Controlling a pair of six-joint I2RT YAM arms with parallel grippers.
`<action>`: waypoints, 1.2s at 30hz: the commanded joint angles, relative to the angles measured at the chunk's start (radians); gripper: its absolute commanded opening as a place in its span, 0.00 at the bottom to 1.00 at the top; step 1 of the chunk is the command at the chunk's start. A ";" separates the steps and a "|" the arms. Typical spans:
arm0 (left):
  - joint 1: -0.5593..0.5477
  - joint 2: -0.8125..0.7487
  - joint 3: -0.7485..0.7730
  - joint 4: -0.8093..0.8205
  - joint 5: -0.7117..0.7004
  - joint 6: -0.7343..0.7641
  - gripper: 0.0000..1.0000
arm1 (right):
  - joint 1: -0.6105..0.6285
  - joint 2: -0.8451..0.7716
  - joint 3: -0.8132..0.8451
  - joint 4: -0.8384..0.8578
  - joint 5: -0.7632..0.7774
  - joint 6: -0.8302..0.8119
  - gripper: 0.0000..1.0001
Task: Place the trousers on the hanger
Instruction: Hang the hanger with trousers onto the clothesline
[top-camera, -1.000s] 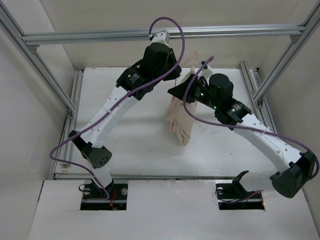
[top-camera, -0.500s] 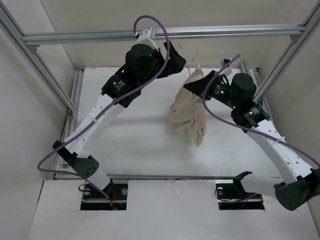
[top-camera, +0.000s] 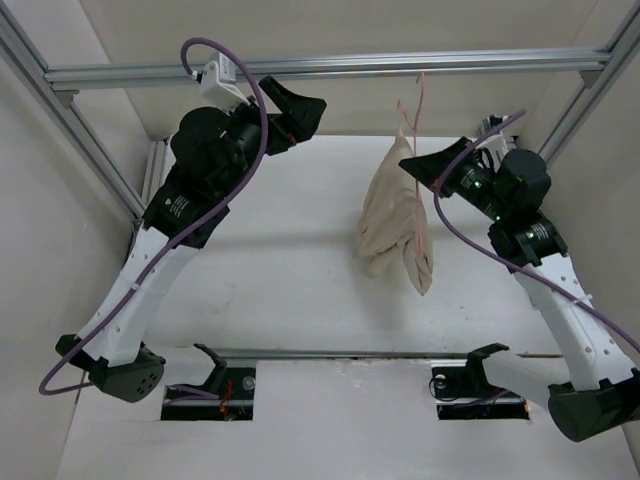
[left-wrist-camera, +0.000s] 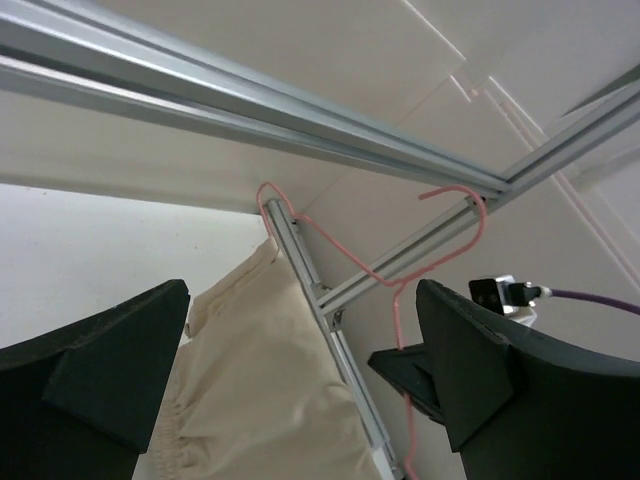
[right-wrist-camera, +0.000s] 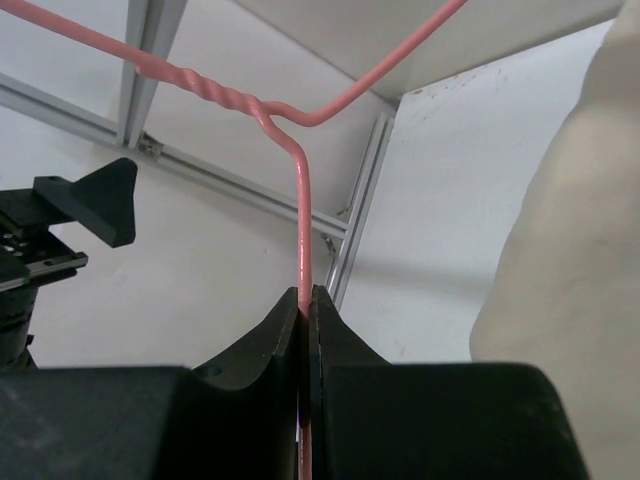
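The beige trousers (top-camera: 393, 218) hang draped over the pink wire hanger (top-camera: 420, 98), lifted above the table. My right gripper (top-camera: 412, 166) is shut on the hanger's wire beside the cloth. In the right wrist view its jaws (right-wrist-camera: 306, 296) pinch the hanger (right-wrist-camera: 301, 200) just below the twisted neck, with the trousers (right-wrist-camera: 575, 260) at the right edge. My left gripper (top-camera: 303, 106) is open and empty, up and to the left of the trousers. Its wrist view shows the trousers (left-wrist-camera: 250, 390) and the hanger (left-wrist-camera: 398, 300) beyond the spread left gripper (left-wrist-camera: 300, 350).
An aluminium crossbar (top-camera: 330, 67) runs across the back above the white table (top-camera: 260, 280). Slanted frame posts (top-camera: 70, 110) stand at both sides. Purple cables (top-camera: 250, 90) loop off both arms.
The left gripper opened, let go, and swung up and left away from the trousers. The right arm moved right and raised the hanger, so the trousers now hang freely.
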 joint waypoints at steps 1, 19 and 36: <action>0.042 -0.029 -0.077 0.027 0.015 -0.020 1.00 | -0.057 -0.078 0.048 0.054 -0.042 -0.022 0.02; 0.047 -0.150 -0.543 -0.028 -0.035 -0.053 1.00 | -0.657 0.072 0.261 0.063 -0.203 0.053 0.03; -0.039 -0.122 -0.624 -0.005 -0.058 -0.096 1.00 | -0.807 0.338 0.407 0.052 -0.271 0.050 0.03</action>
